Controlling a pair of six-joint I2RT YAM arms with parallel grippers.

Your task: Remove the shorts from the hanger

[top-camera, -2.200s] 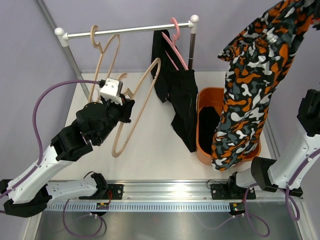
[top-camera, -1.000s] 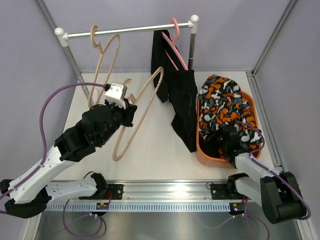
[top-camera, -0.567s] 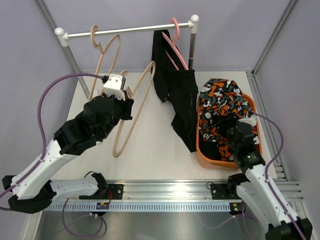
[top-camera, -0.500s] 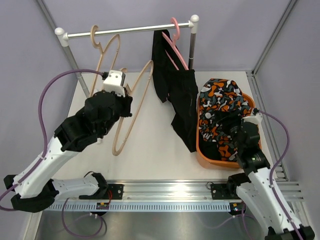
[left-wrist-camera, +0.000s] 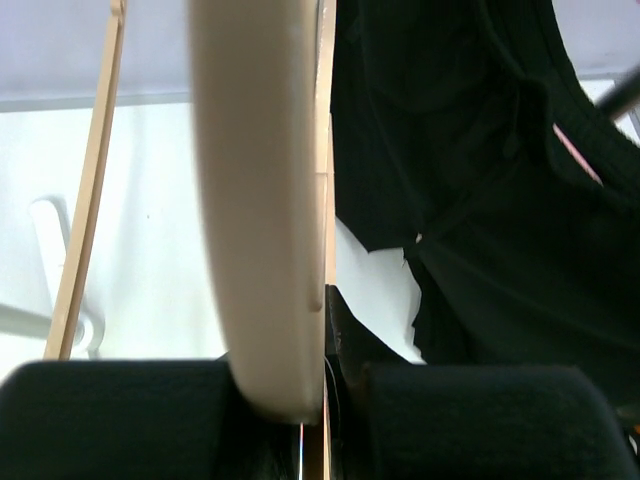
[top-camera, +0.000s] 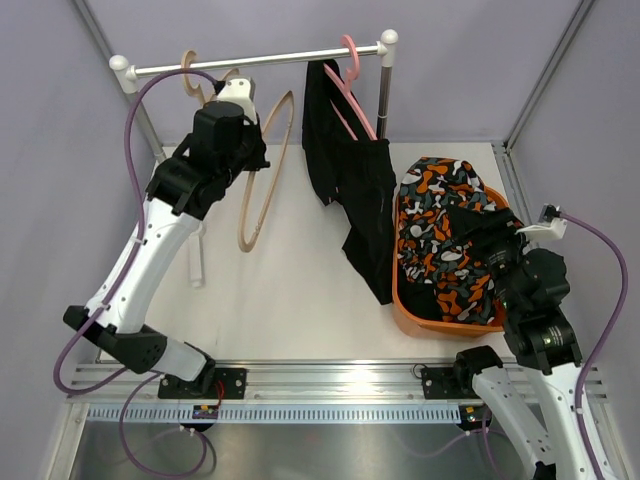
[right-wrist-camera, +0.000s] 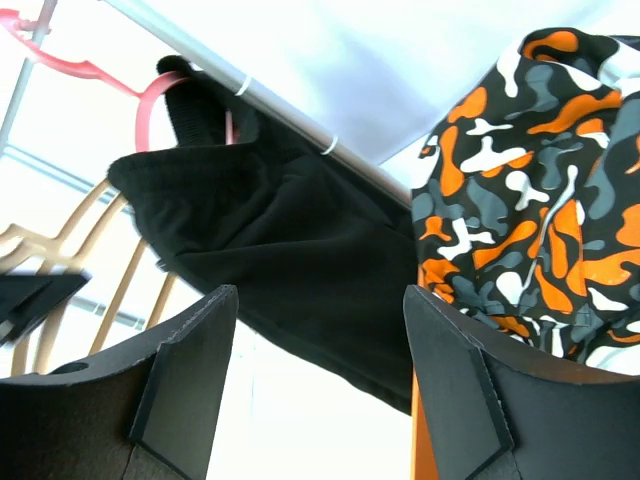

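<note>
Two grippers to log. The right gripper hangs over the near right edge of the orange basket. Its fingers are spread wide, with nothing between them and touching nothing that I can see.

The patterned shorts lie heaped inside the basket, off any hanger. Some black cloth shows under them at the basket's near end.

White table runs left of the basket.

The black shorts hang just left of the basket on a pink hanger.

Far left of the basket, the left gripper has its fingers pressed onto a beige hanger, pinching its frame. I can't tell if its hook is on the rail behind the basket. A second beige hanger hooks there.

Grey-purple walls close in behind.
</note>
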